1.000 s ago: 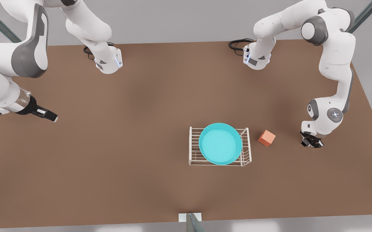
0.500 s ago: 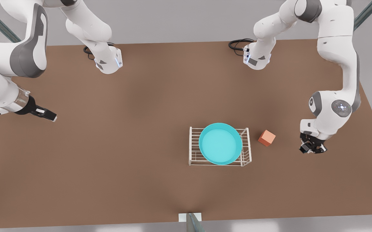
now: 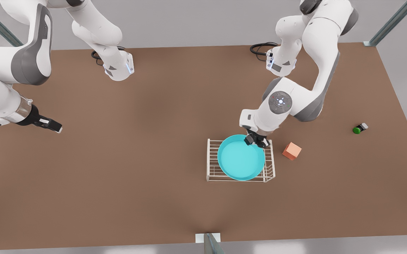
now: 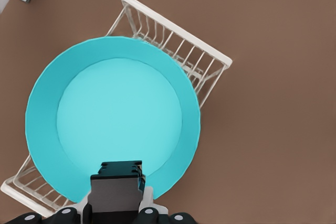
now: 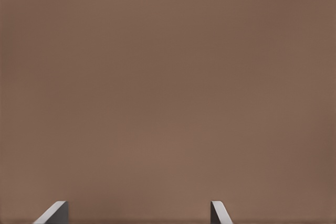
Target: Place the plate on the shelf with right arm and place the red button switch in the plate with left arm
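Observation:
The teal plate [image 3: 241,158] [image 4: 118,119] lies flat on the white wire shelf [image 3: 211,165] [image 4: 205,59]. My left gripper [image 3: 257,141] [image 4: 116,192] hangs over the plate's far rim, on the front view's right side of it. It is shut on a small black and grey body, the red button switch [image 4: 116,174], whose red cap is hidden. My right gripper [image 3: 57,127] [image 5: 136,211] waits open over bare table at the front view's far left, with nothing between its fingers.
An orange cube [image 3: 291,151] sits just off the shelf on the front view's right. A green-capped switch [image 3: 357,130] lies near the table's edge on that side. Both arm bases stand along the table's far edge.
My left arm has swung from the table's right side, past the orange cube, to the plate's far rim. The green-capped switch has come into sight. The right arm has stayed still.

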You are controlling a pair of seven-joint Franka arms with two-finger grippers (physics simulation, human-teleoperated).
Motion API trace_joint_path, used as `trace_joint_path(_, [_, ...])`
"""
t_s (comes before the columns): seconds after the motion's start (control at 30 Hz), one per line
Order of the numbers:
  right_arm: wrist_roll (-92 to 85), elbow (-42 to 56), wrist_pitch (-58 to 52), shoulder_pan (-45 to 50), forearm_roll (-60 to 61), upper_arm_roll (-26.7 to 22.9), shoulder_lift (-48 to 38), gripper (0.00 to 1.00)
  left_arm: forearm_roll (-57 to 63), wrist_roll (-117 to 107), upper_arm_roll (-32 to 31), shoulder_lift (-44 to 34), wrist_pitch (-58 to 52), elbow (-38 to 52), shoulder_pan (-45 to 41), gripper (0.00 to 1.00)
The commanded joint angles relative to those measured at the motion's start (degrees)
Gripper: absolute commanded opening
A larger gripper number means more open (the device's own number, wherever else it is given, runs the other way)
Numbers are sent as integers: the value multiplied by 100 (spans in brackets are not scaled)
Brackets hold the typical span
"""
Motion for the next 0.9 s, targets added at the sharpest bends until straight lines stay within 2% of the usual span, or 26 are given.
trace_joint_path(0.0, [-76,6,-1,-3,-1,6,-6,100,92,-4967,3,287,-303,254,-237,36])
trace_joint_path(0.1, [-76,6,-1,-3,-1,6,-6,100,391,-5337,29,824,-259,755,-492,36])
trace_joint_path(0.43, [-85,6,-1,24,-28,6,-6,100,892,-5504,100,1290,347,940,-597,39])
trace_joint_path(0.47, [-85,6,-1,24,-28,6,-6,100,997,-5460,108,1290,347,940,-597,100])
trace_joint_path(0.57, [-85,6,-1,24,-28,6,-6,100,1015,-5084,100,1219,286,940,-299,100])
trace_joint_path(0.6, [-85,-3,-1,33,-28,6,-6,100,989,-4503,47,1158,181,948,-1,100])
trace_joint_path(0.67, [-85,6,-1,33,-28,6,-6,100,849,-4010,-155,1026,-988,1502,694,100])
trace_joint_path(0.73, [-85,-3,-1,24,-28,6,-6,100,664,-4054,-305,929,-1068,1485,1705,100])
trace_joint_path(0.77, [-85,6,-1,24,-28,6,-6,100,699,-4019,-331,894,-1120,1476,1942,100])
trace_joint_path(0.87, [-85,6,-1,33,-28,6,-6,100,716,-4018,-322,894,-1164,1449,2075,100])
